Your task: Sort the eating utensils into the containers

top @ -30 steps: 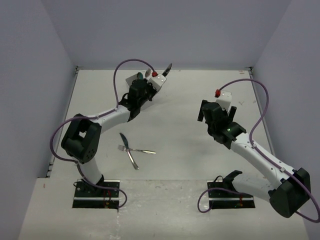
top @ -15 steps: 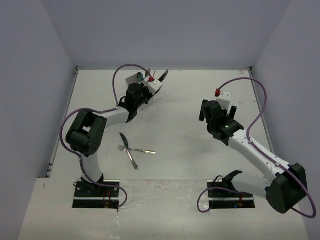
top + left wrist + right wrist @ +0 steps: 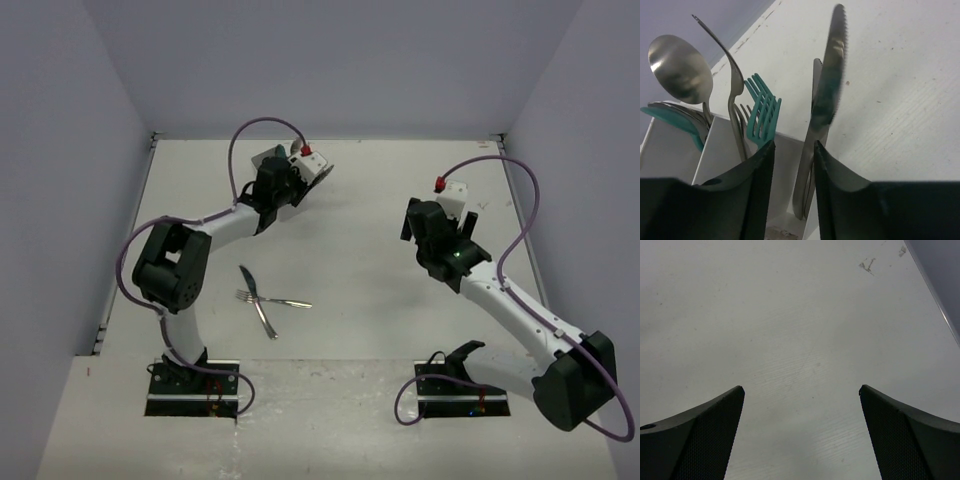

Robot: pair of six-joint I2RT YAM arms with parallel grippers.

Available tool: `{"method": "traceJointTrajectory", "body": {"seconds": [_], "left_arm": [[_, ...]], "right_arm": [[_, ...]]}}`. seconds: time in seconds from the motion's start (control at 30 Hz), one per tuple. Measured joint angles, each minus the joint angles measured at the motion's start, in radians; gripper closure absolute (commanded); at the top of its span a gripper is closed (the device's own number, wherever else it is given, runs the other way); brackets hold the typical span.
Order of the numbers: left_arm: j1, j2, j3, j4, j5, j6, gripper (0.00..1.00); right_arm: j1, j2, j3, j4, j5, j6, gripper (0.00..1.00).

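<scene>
The white organiser (image 3: 268, 157) stands at the back left, mostly hidden by my left gripper (image 3: 285, 175). In the left wrist view its compartments (image 3: 785, 165) hold a silver spoon (image 3: 677, 67), a silver fork (image 3: 730, 75), a teal fork (image 3: 762, 115) and a serrated silver knife (image 3: 827, 95). The knife stands upright in the right compartment. My left gripper (image 3: 794, 150) is just above it, jaws parted, with a gap beside the knife. Three utensils lie crossed on the table: a dark knife (image 3: 247, 280), a fork (image 3: 272, 301) and another silver piece (image 3: 265, 318). My right gripper (image 3: 415, 218) is open and empty over bare table (image 3: 801, 389).
Grey walls close in the table on the left, back and right. The two arm bases sit at the near edge (image 3: 195, 385). A small scuff mark (image 3: 867, 265) shows on the table ahead of the right gripper.
The knife that stuck out above the organiser has gone down into it with my left gripper. The right arm has shifted slightly.
</scene>
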Motion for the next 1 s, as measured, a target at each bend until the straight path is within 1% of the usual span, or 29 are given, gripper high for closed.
{"method": "traceJointTrajectory", "body": {"seconds": [0.07,0.17,0.2,0.23,0.27,0.33,0.4,0.47,0.57,0.63,0.7,0.77,0.83,0.9,1.0], "left_arm": [[0.000,-0.020,-0.014,-0.006,0.005,-0.016,0.57],[0.000,-0.092,-0.067,-0.011,0.004,-0.048,0.45],[0.000,-0.122,-0.083,-0.015,0.004,-0.058,0.28],[0.000,-0.158,-0.095,-0.019,0.002,-0.074,0.00],[-0.001,-0.192,-0.102,-0.024,-0.003,-0.089,0.00],[-0.006,-0.270,-0.105,-0.041,-0.027,-0.164,0.00],[-0.014,-0.348,-0.094,-0.081,-0.063,-0.279,0.00],[-0.031,-0.417,-0.055,-0.183,-0.127,-0.458,0.00],[-0.088,-0.483,-0.010,-0.371,-0.258,-0.708,0.00],[-0.153,-0.499,0.019,-0.560,-0.342,-0.884,0.00],[-0.209,-0.500,0.019,-0.761,-0.385,-1.054,0.00],[-0.246,-0.499,-0.021,-0.953,-0.396,-1.212,0.00],[-0.256,-0.504,-0.095,-1.097,-0.403,-1.344,0.00],[-0.261,-0.514,-0.178,-1.212,-0.401,-1.455,0.00],[-0.274,-0.537,-0.264,-1.303,-0.391,-1.561,0.01]], "right_arm": [[0.000,-0.008,0.000,0.000,-0.001,0.000,0.01],[0.000,-0.021,-0.002,0.001,-0.001,0.000,0.01],[0.000,-0.026,-0.002,0.001,-0.002,0.000,0.01],[0.000,-0.031,-0.003,0.001,-0.003,0.000,0.01],[0.000,-0.035,-0.004,0.002,-0.005,0.000,0.01],[0.000,-0.045,-0.004,0.002,-0.011,0.000,0.01],[0.000,-0.057,-0.004,0.003,-0.020,0.000,0.01],[0.000,-0.065,-0.005,0.004,-0.027,0.001,0.01],[0.000,-0.072,-0.006,0.005,-0.033,0.006,0.01],[-0.001,-0.077,-0.010,0.006,-0.050,0.014,0.01],[-0.001,-0.078,-0.017,0.008,-0.063,0.023,0.01],[-0.001,-0.078,-0.022,0.008,-0.078,0.031,0.01],[-0.001,-0.077,-0.023,0.008,-0.092,0.037,0.01],[-0.001,-0.076,-0.023,0.008,-0.113,0.043,0.01],[-0.001,-0.068,-0.023,0.008,-0.137,0.047,0.01]]}}
